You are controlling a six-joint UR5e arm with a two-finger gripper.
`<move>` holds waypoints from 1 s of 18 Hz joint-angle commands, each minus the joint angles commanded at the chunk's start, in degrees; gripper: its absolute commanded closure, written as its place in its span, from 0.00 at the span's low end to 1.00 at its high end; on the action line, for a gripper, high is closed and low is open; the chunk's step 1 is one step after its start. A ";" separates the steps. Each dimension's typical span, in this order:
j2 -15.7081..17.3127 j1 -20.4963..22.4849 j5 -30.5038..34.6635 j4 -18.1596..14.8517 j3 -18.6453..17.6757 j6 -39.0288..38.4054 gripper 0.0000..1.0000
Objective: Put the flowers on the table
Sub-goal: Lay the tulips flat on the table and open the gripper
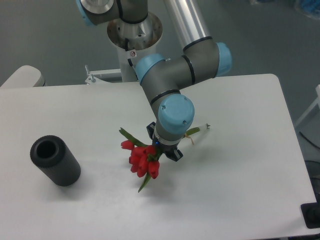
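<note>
The flowers [142, 161] are a bunch of red tulips with green stems and leaves. They hang slanted over the middle of the white table [240, 190], heads to the lower left and pale stem ends [206, 126] to the upper right. My gripper [164, 148] points straight down over the middle of the stems. The blue wrist above hides most of it, and only dark finger parts show on either side. It looks shut on the stems, with the flower heads held above the table surface.
A dark grey hollow cylinder [55, 160] stands upright at the left of the table. The arm's base [134, 30] stands at the far edge. A pale rounded object [22, 76] sits at the far left corner.
</note>
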 joint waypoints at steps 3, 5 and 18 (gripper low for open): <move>0.00 0.00 0.09 0.18 -0.09 -0.09 0.00; -0.09 0.09 0.09 0.18 0.09 0.00 0.00; -0.79 6.68 0.35 0.17 6.15 1.84 0.00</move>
